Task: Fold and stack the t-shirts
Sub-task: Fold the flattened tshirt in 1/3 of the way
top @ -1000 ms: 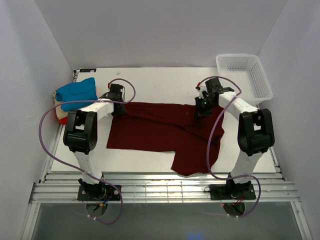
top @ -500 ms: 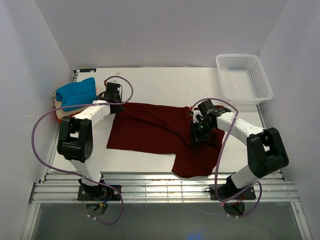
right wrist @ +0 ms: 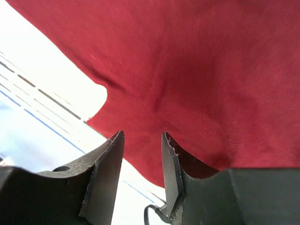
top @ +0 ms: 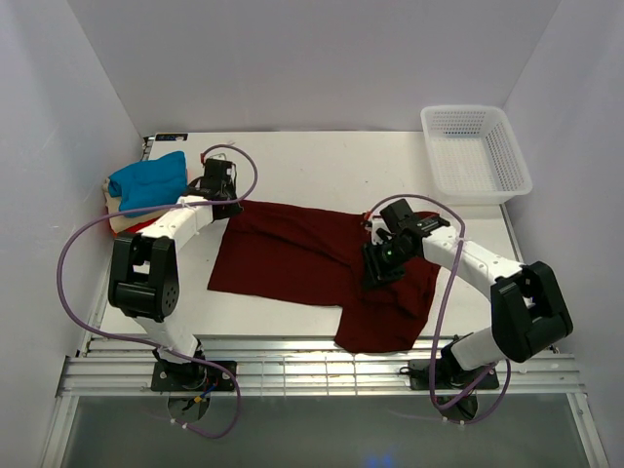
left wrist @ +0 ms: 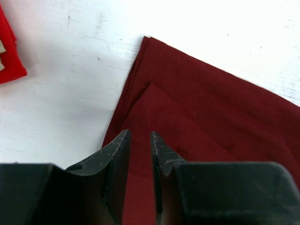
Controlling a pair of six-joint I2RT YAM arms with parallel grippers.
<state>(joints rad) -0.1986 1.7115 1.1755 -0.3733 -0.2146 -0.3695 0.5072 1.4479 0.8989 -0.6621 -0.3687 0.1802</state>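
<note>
The large dark maroon t-shirt point(top: 302, 258) lies spread on the white table. My left gripper point(top: 232, 205) sits at its far left corner. In the left wrist view its fingers point(left wrist: 139, 136) are closed to a narrow gap with the maroon cloth point(left wrist: 211, 103) beyond them. My right gripper point(top: 375, 271) hovers over the shirt's right part. In the right wrist view its jaws point(right wrist: 140, 136) stand apart with nothing between them, maroon cloth point(right wrist: 211, 56) beyond. The blue t-shirt point(top: 148, 180) tops a small stack at the far left, with the red-orange one point(left wrist: 9, 56) under it.
A white mesh basket point(top: 463, 109) stands at the far right corner. The table's slatted near edge point(top: 312, 356) runs in front of the arm bases. Purple cables loop beside both arms. White walls close in on the left, right and back.
My right gripper moved from the shirt's far right corner toward the near left, and the shirt's right part now lies slightly nearer. My left gripper rose slightly.
</note>
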